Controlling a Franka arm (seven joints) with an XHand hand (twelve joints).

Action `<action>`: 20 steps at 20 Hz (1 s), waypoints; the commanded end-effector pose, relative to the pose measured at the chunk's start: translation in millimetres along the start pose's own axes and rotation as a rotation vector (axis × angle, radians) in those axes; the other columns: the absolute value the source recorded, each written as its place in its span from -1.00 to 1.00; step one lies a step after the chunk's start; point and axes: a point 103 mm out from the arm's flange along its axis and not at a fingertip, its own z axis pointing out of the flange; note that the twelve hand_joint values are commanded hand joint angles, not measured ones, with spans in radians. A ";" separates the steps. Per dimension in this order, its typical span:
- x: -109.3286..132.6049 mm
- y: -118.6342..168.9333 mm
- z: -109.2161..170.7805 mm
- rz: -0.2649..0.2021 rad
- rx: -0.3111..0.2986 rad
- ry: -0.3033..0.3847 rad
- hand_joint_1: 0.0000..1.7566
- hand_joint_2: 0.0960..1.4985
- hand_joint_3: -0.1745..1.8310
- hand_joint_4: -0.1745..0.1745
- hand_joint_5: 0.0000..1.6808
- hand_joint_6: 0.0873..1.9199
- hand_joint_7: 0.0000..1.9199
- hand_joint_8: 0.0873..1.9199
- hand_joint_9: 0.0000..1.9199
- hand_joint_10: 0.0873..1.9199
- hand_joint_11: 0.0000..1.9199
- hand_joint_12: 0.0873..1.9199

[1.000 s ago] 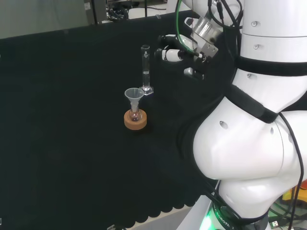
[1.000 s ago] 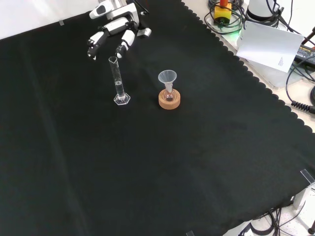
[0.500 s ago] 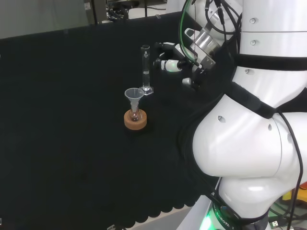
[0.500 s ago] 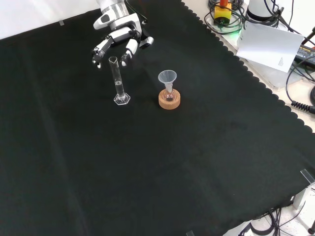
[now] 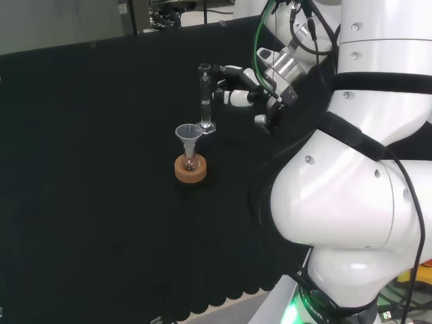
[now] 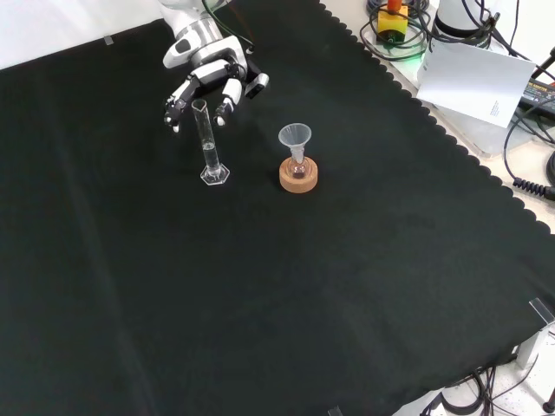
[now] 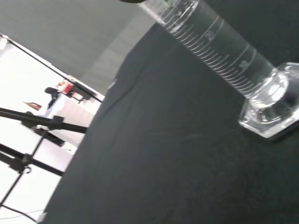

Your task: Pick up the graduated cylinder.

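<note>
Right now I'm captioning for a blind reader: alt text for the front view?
A robot hand reaches around the top of an upright graduated cylinder on black cloth, fingers not yet closed. To its right, a funnel sits in a small flask on a cork ring.

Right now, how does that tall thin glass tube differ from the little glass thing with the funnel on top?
The graduated cylinder is tall and narrow; the flask is short and round. The cylinder stands on its own flat base on the cloth; the flask sits in a cork ring. The cylinder's top is open, with the hand close by it; the flask carries a funnel. Both are clear and upright.
</note>
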 end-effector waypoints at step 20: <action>6.8 10.6 29.3 -0.132 0.023 0.095 0.15 0.27 -1.00 -0.20 -0.35 -1.00 -0.48 -0.43 -0.28 -0.53 -0.63 0.32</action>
